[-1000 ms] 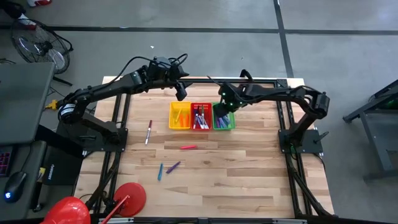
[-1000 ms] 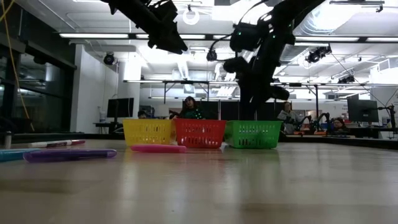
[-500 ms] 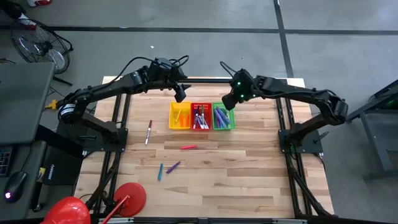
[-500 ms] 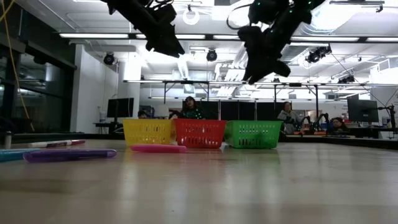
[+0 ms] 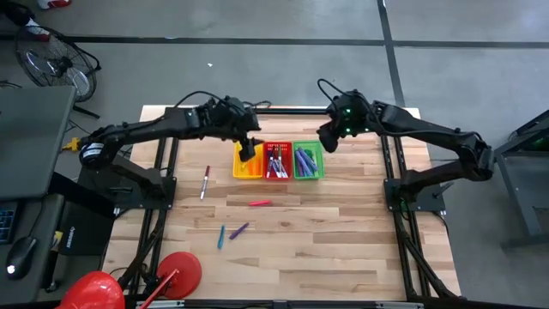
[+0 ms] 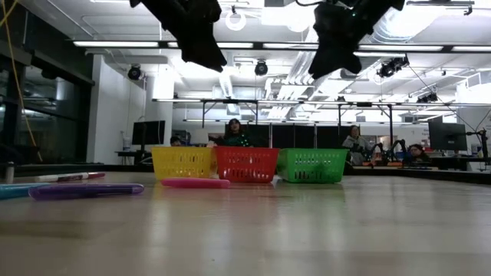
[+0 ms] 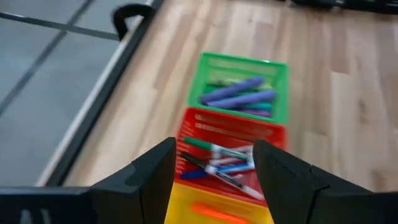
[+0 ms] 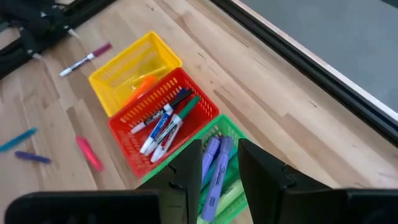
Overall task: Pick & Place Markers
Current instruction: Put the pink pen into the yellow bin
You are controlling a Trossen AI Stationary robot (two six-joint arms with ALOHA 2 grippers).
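Purple and blue markers [image 5: 238, 230] lie nearest us on the wooden table [image 5: 343, 240], a pink one [image 5: 259, 203] and a white one [image 5: 205, 182] farther in. Beyond them we see the yellow basket [image 5: 237, 168], red basket [image 5: 276, 174] and green basket [image 5: 319, 163] touching in a row, each holding markers. Over the yellow basket our left gripper [image 7: 213, 171] hangs with fingers wide and empty. Just behind the green basket, raised, our right gripper [image 8: 219, 163] shows a narrow gap, gripping nothing.
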